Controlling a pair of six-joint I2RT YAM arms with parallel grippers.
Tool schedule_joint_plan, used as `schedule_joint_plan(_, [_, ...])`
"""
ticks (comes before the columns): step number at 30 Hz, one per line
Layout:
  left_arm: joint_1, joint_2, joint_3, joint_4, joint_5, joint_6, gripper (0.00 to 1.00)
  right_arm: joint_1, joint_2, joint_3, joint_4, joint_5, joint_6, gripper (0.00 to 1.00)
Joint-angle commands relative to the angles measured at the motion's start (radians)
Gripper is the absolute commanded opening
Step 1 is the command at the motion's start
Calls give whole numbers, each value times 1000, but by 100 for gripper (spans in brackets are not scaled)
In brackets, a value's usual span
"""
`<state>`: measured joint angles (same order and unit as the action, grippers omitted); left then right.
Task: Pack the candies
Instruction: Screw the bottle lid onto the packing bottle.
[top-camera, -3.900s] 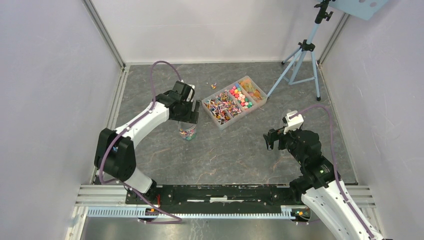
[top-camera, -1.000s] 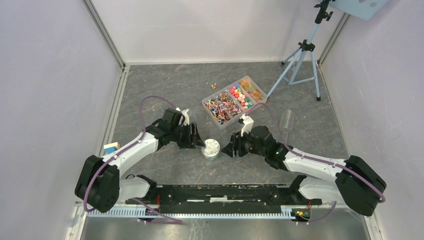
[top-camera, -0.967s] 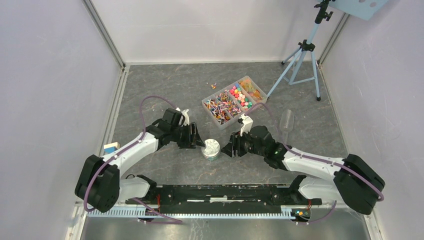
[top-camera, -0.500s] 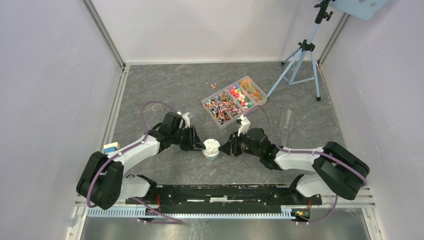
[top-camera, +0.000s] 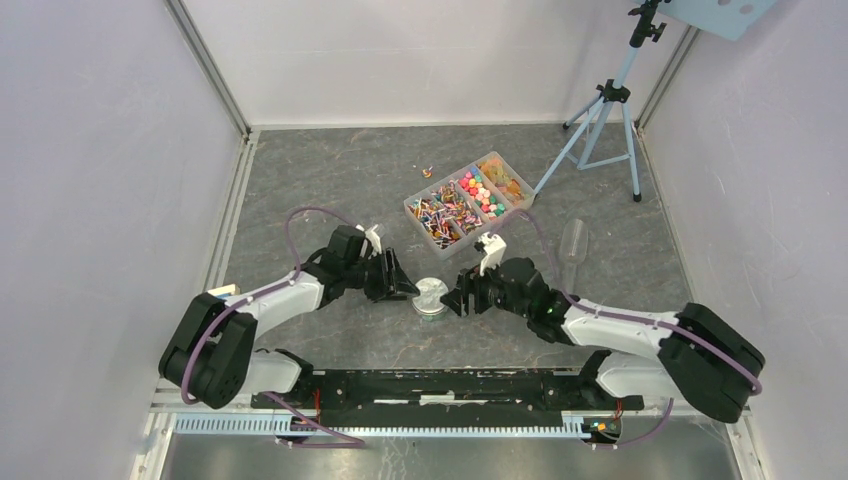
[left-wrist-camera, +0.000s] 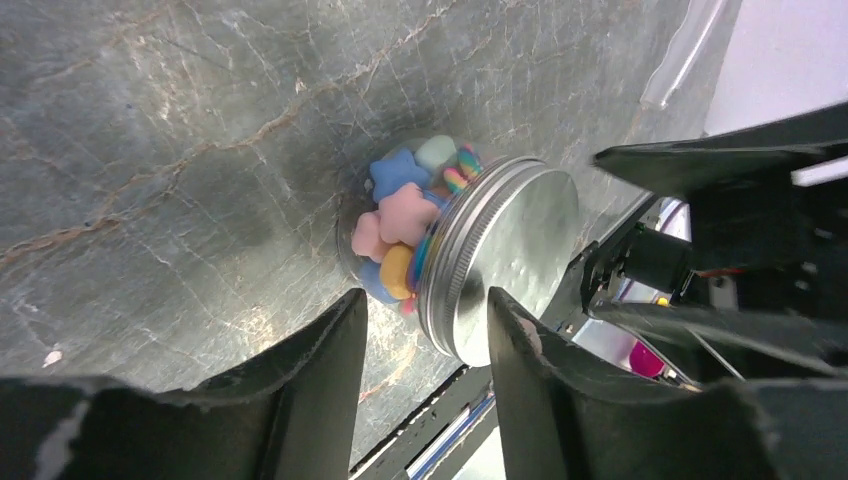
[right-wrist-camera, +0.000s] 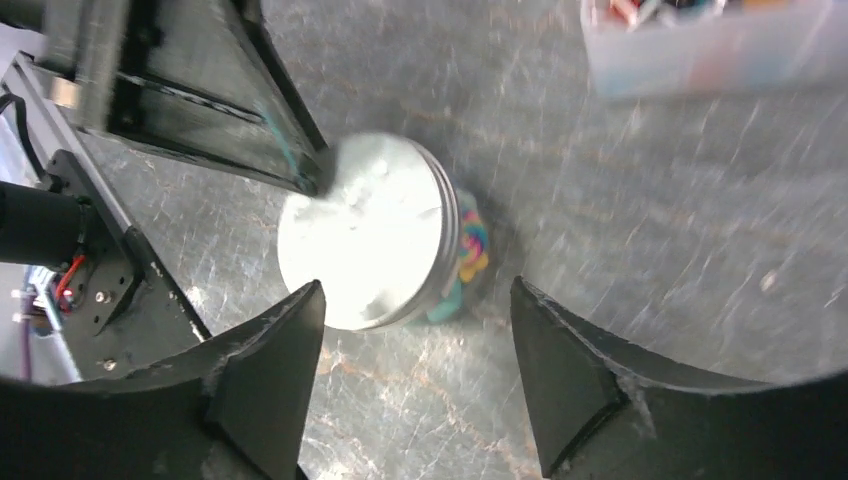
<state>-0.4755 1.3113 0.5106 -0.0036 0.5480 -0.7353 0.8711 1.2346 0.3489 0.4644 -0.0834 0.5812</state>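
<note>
Left gripper (top-camera: 405, 283) and right gripper (top-camera: 456, 298) are seen from above, low over the table (top-camera: 330, 180), on either side of a small jar (top-camera: 428, 311) capped with a round metal lid (top-camera: 431, 294). Loose candies (top-camera: 468, 200) are sorted in a divided tray (top-camera: 425, 232) farther back. From the left wrist, the fingers (left-wrist-camera: 320, 390) are shown parted with nothing gripped. The jar lies just beyond their tips, and pink, blue and yellow candies (left-wrist-camera: 400, 215) are packed under the lid (left-wrist-camera: 510, 250). From the right wrist, the fingers (right-wrist-camera: 265, 390) are likewise spread wide and empty, with the lid (right-wrist-camera: 365, 245) just past them. A left finger (right-wrist-camera: 285, 130) is placed at the lid's edge, but whether it touches cannot be told.
</note>
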Motion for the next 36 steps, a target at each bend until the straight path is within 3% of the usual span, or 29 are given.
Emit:
schedule_joint_plan(1, [6,-21,102,-120,-65,28,58,8,-78,172,-236,26,-349,80])
schedule_joint_plan(6, [37,-51,119,-144,-60,26,65,16,10,295,-365,-105,-647,96])
schedule_joint_plan(10, [56,-57,100,-125,-16,3,65,94,90,390,-452,-72,-836,97])
schedule_joint_plan(18, [62,-61,65,-105,33,-9,64,139,183,441,-454,-68,-943,98])
schedule_joint_plan(22, [61,-69,37,-81,60,-15,69,137,219,450,-440,-84,-935,98])
schedule_joint_plan(29, [19,-86,-38,-12,27,-52,82,138,256,403,-364,-81,-897,88])
schedule_joint_plan(32, [-17,-19,-66,80,37,-87,81,137,252,364,-305,-81,-874,81])
schedule_joint_plan(36, [-72,45,-83,112,-13,-100,72,138,254,320,-248,-52,-830,71])
